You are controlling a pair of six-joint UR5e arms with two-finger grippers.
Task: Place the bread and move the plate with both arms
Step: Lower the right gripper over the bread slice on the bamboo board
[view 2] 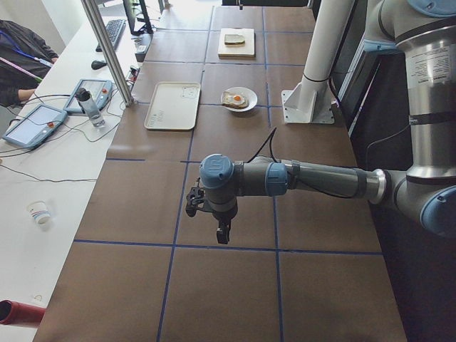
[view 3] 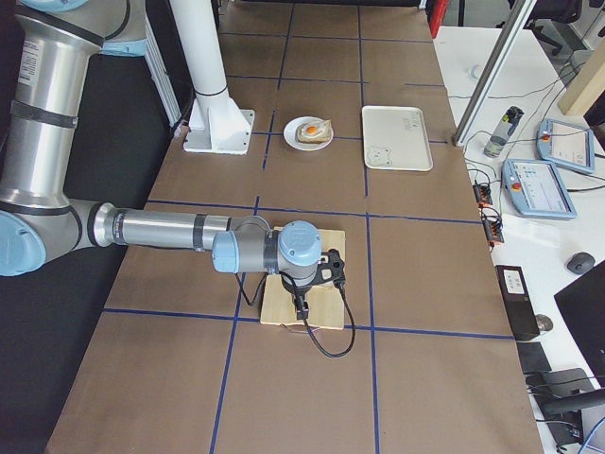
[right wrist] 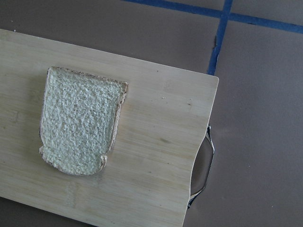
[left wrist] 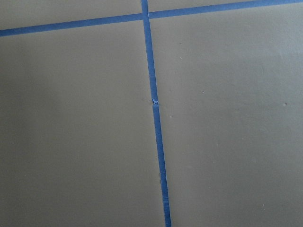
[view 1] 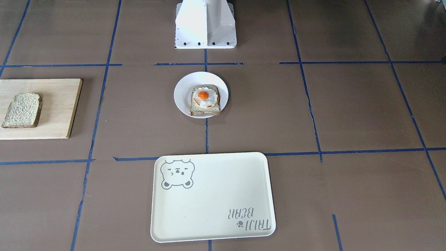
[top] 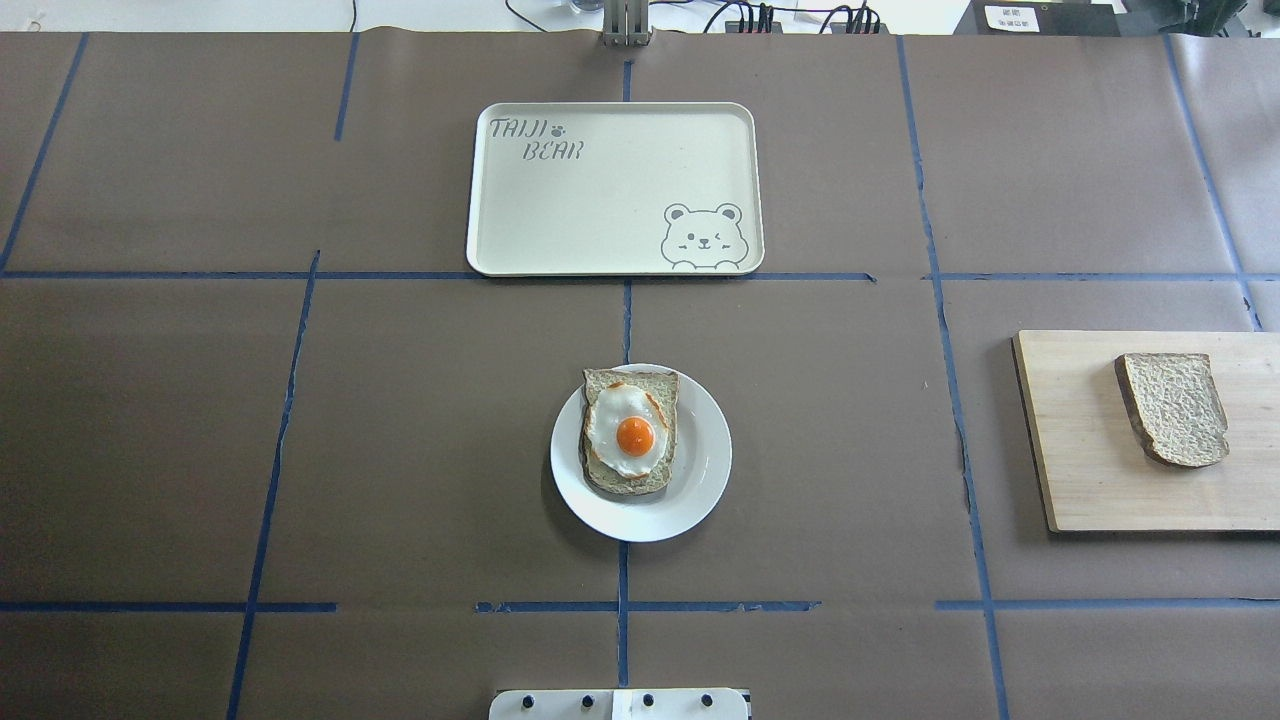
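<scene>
The plain bread point(top: 1175, 408) point(view 1: 22, 109) point(right wrist: 80, 120) lies flat on a wooden cutting board point(top: 1080, 450) at the table's right end. At the table's middle, the white plate point(top: 700, 485) point(view 1: 181, 94) holds a slice topped with a fried egg point(top: 632, 432). My right gripper point(view 3: 301, 308) hangs above the board, shown only in the exterior right view, so I cannot tell its state. Over bare table far to the left, my left gripper point(view 2: 222, 232) points down. It shows only in the exterior left view, so I cannot tell its state either.
A cream tray point(top: 615, 190) with a bear drawing lies beyond the plate. The white pedestal point(view 1: 205, 24) stands on the robot's side of the plate. Tablets, a bottle point(view 2: 90, 107) and a person's arm occupy the white bench past the table's far edge.
</scene>
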